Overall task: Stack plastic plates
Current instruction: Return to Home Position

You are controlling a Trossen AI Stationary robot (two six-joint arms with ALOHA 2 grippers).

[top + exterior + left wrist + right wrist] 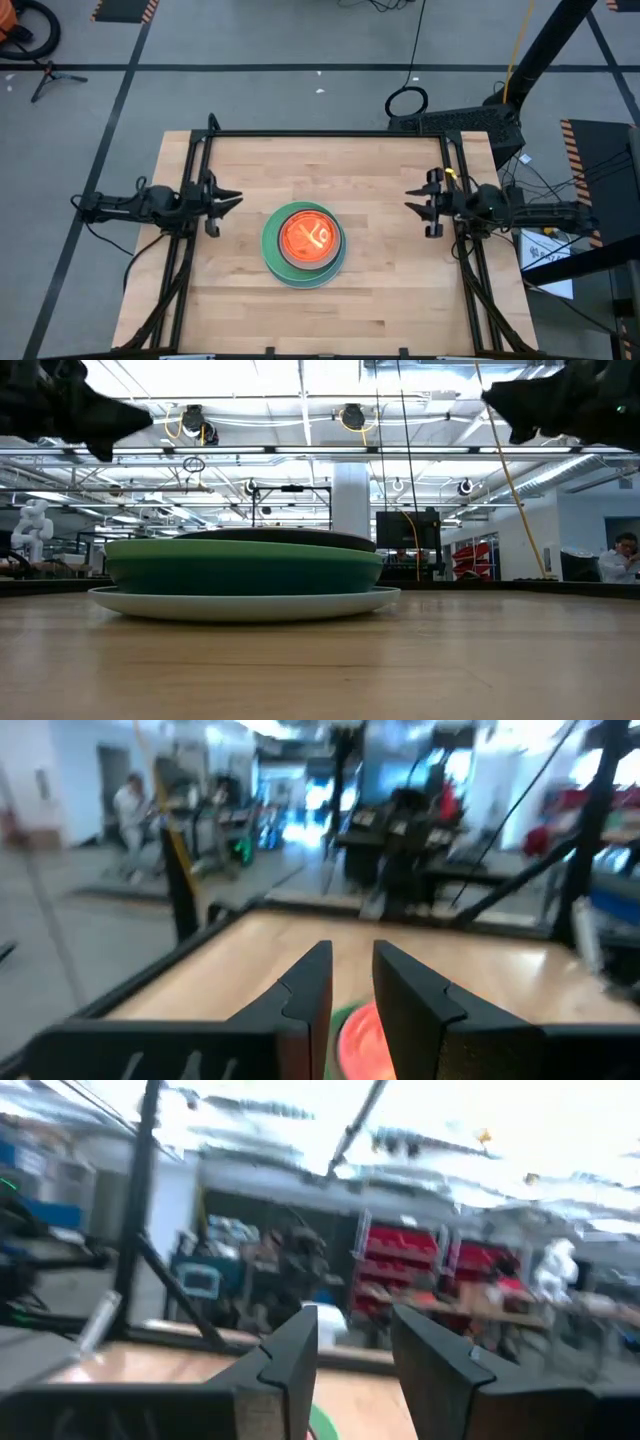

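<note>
The wooden table [330,160] is carrying one pile of plastic plates [303,243], which is sitting near the middle of the surface, a little toward the front edge and well apart from both side edges. The left arm is hanging over the left edge and the right arm over the right edge, each raised clear of the wood. The left gripper [228,205] is holding nothing, its fingers [310,1000] showing a narrow gap. The right gripper [415,205] is also empty, its fingers [290,1365] spread wider. Little seems to be threatening the pile now. The likely trouble would be an arm dipping low while folding away and clipping the rim, which could slide the light upper plates off centre. From table height the pile is looking level and nested: a wide pale plate [240,603] is lying at the bottom, dark teal and light green ones [240,565] are resting above it, and a dark plate [280,537] is capping those. From above, a small see-through orange plate [305,236] is glowing on top.
</note>
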